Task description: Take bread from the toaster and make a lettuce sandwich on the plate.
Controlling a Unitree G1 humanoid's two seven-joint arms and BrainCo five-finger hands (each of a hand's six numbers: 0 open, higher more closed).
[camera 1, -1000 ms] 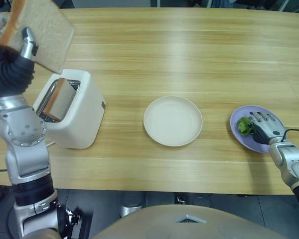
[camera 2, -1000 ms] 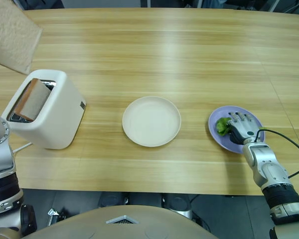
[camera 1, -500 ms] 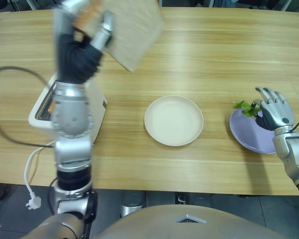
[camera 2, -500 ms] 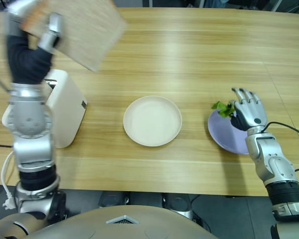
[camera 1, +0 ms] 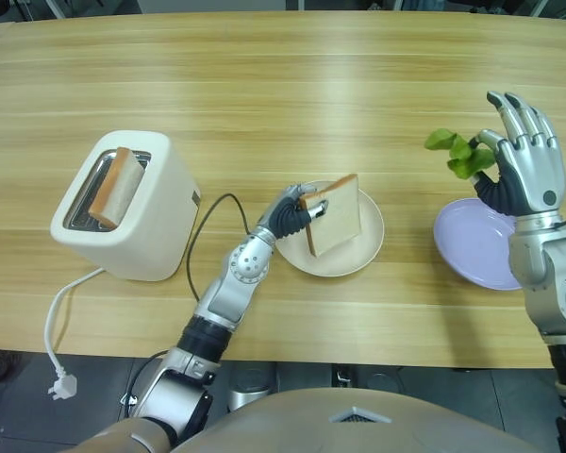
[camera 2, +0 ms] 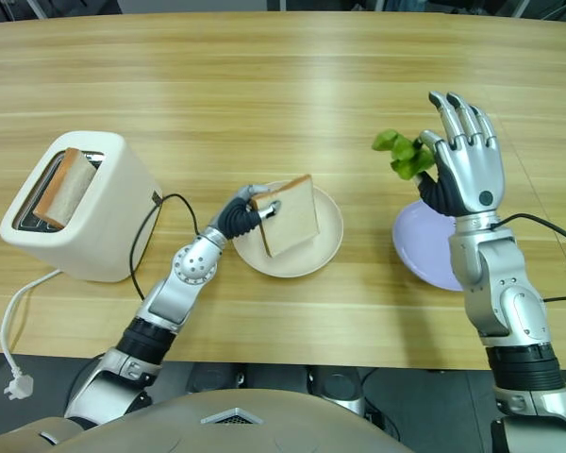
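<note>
Bread slice [camera 1: 335, 212], pinched at its edge by left hand [camera 1: 291, 212], tilted over plate [camera 1: 344, 264]: lay flat and centred before release. Lettuce [camera 1: 456, 154], pinched in right hand [camera 1: 524, 160], aloft at plate's 2 o'clock. Toaster [camera 1: 141, 222], 9 o'clock, holds second slice [camera 1: 111, 184].

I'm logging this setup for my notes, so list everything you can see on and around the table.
Table: one, light wood.
Toaster: one, cream, table's left.
Cream plate: one, middle.
Purple plate: one, right.
Bread in toaster: one, tan, in the slot.
Held bread slice: one, tan, tilted over the cream plate.
Lettuce: one piece, green, above the purple plate.
Power cord: one, white, trailing off the front edge.
Left hand: grips the held slice.
Right hand: pinches the lettuce.
</note>
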